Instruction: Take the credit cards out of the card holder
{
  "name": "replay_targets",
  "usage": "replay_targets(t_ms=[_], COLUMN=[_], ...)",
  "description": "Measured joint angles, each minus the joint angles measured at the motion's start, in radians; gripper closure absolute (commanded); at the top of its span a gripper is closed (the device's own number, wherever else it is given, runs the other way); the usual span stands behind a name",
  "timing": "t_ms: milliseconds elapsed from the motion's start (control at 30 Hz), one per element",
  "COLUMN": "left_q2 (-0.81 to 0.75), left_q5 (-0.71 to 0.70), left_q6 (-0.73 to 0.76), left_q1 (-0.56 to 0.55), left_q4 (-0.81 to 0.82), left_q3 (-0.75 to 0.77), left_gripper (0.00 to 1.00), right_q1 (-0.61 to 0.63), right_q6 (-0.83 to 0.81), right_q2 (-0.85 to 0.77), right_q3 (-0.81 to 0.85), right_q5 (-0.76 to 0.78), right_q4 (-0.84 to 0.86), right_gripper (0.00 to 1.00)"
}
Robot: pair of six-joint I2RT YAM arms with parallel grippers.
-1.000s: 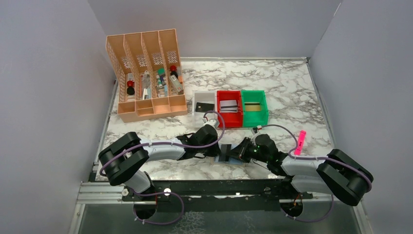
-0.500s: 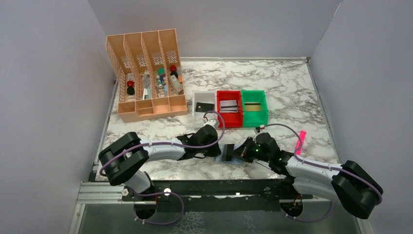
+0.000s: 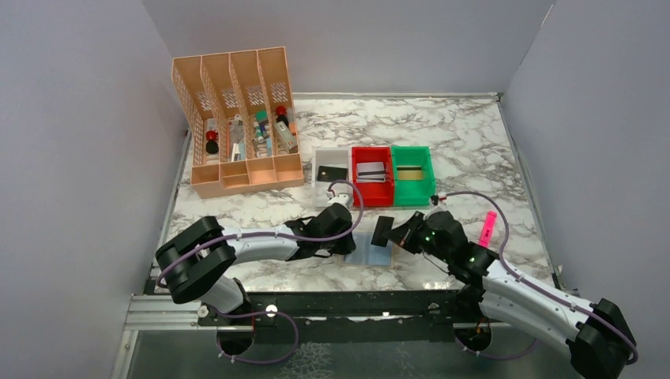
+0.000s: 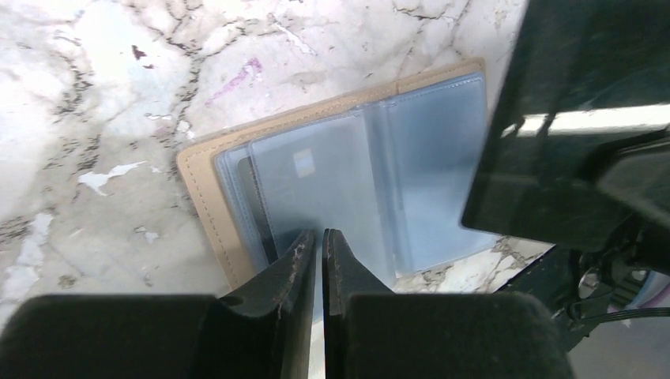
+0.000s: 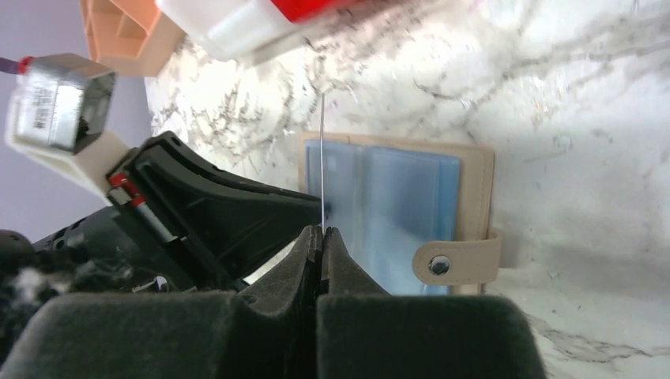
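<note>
- Card holder (image 3: pixel 370 254): lies opened flat on the marble tabletop (image 3: pixel 466 150), near the front edge and between the two arms. Its clear sleeves face up, and a snap tab (image 5: pixel 454 264) sits at one edge.
- Left fingers (image 4: pixel 296 260): clenched to a hairline slit, tips down on one sleeve of the holder (whether they pinch the plastic cannot be told).
- Right fingers (image 5: pixel 304 260): clamped on a black card (image 3: pixel 383 230), held raised over the holder's far right corner.
- White bin (image 3: pixel 332 197), red bin (image 3: pixel 371 197), green bin (image 3: pixel 415 196): side by side beyond the holder. They carry a dark card (image 3: pixel 332 171), a silver-grey card (image 3: pixel 370 170) and a striped card (image 3: pixel 408 171) respectively.
- Pink marker (image 3: pixel 487 229): on the tabletop, to the right of the right arm.
</note>
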Motion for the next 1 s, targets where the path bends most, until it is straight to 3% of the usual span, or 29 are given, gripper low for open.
replay_targets(t_ms=[167,433,600,833,1000], left_q2=[-0.051,-0.208,-0.303,-0.447,-0.525], left_q5=[-0.039,-0.180,-0.256,-0.299,-0.369], left_q6=[0.022,0.079,0.130,0.219,0.300], left_q1=[0.000,0.010,0.096,0.323,0.343], left_q4=[-0.054,-0.206,-0.316,-0.441,-0.481], left_q3=[0.000,0.038,0.104,0.129,0.128], left_gripper=[0.48,0.12,0.02,0.01,0.01], right_q1=[0.000,0.000,0.000,0.000,0.004], right_q6=[-0.105,-0.355,-0.549,-0.789,-0.954], right_q2=[-0.051,-0.054,0.004,0.207,0.378], right_q3=[0.045,0.106,0.173,0.330,0.463], right_q5=[0.051,0.069,0.028,-0.058,-0.064], right_q4=[-0.026,-0.005,0.058,0.150,0.156], right_gripper=[0.99,0.99,0.99,0.99,0.99])
